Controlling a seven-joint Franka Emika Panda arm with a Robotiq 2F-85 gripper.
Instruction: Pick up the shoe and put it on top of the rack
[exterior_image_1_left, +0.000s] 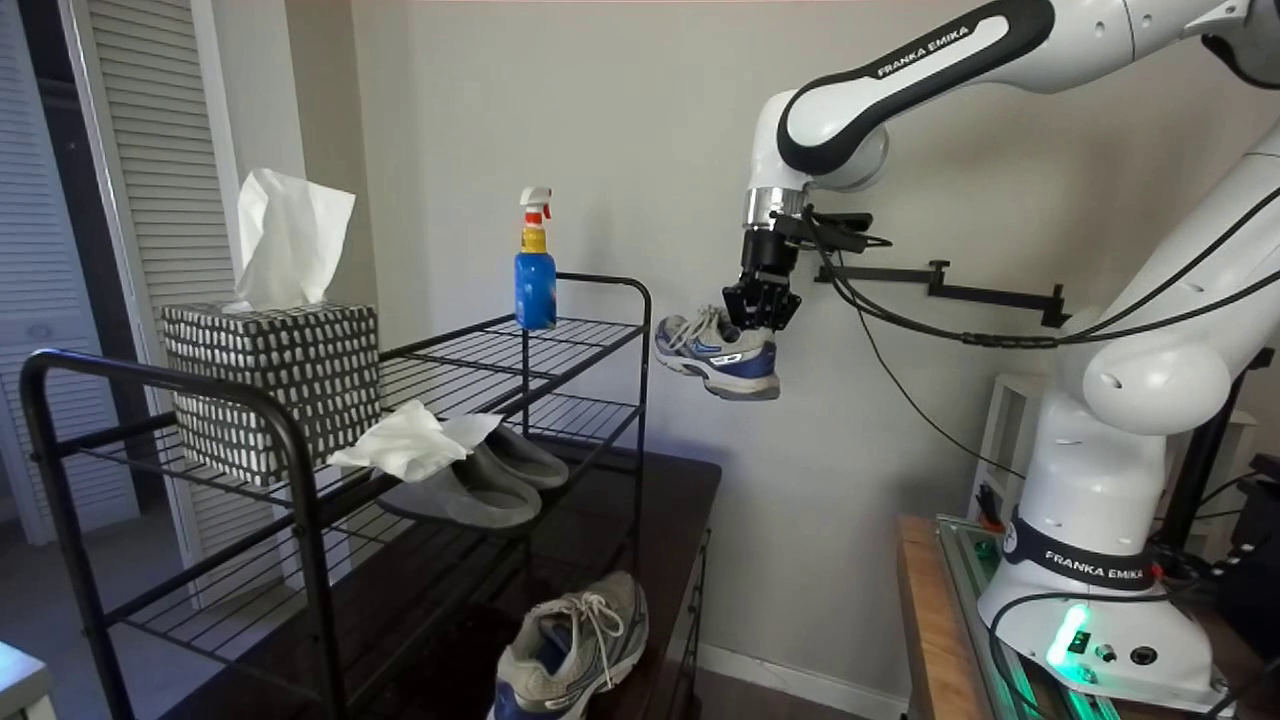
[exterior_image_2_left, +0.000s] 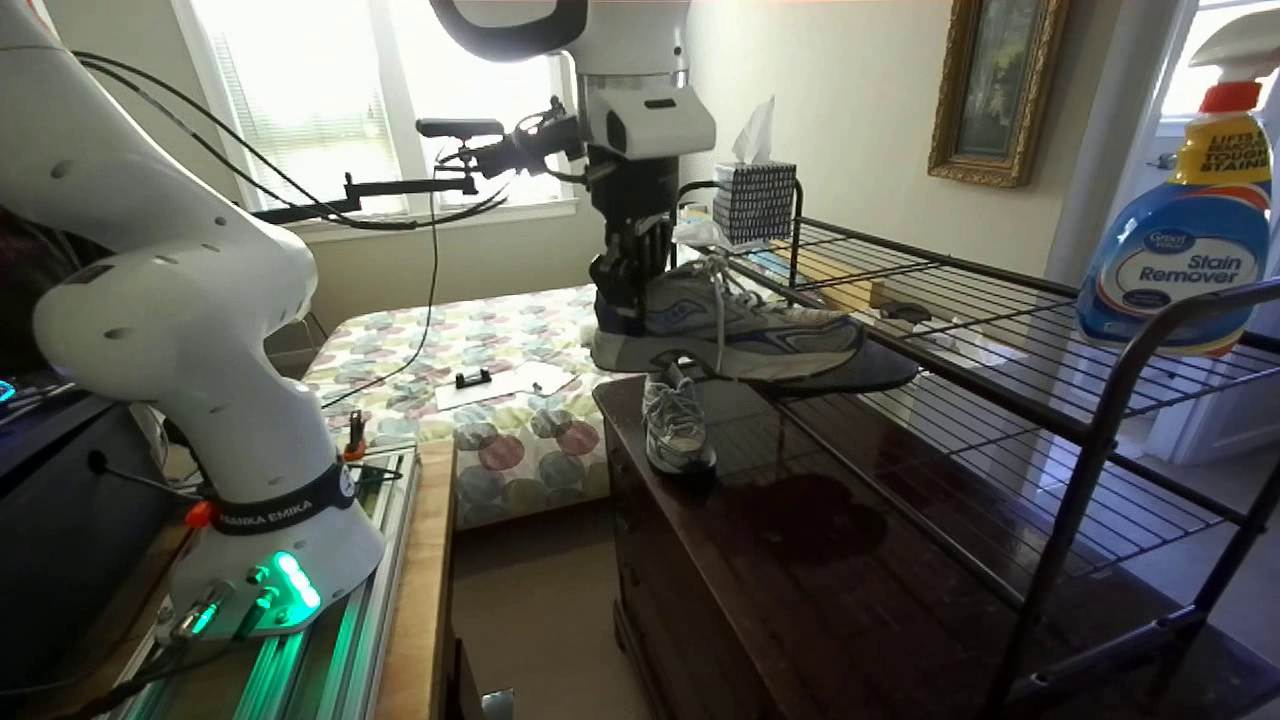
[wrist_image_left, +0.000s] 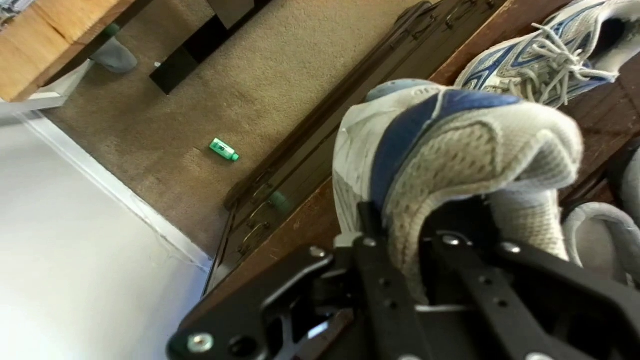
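Observation:
The shoe (exterior_image_1_left: 715, 350), a grey-and-white sneaker with blue accents, hangs in the air from my gripper (exterior_image_1_left: 758, 312). It also shows in an exterior view (exterior_image_2_left: 770, 335). In the wrist view the gripper (wrist_image_left: 412, 237) is shut on the wall of the shoe's heel opening (wrist_image_left: 450, 145), with one finger inside the shoe and one outside. The toe points away from the gripper, toward the rack side. The rack (exterior_image_1_left: 310, 540), a black wire shelf, also shows in an exterior view (exterior_image_2_left: 1098, 430). The shoe is beside it, at about top-shelf height, not touching it visibly.
On the rack's top shelf stand a patterned tissue box (exterior_image_1_left: 270, 390) and a blue spray bottle (exterior_image_1_left: 535, 285), with a crumpled tissue (exterior_image_1_left: 415, 445) near the box. Grey slippers (exterior_image_1_left: 470, 490) appear to lie on a lower shelf. Another sneaker (exterior_image_1_left: 580, 640) sits on the dark dresser (exterior_image_1_left: 685, 490).

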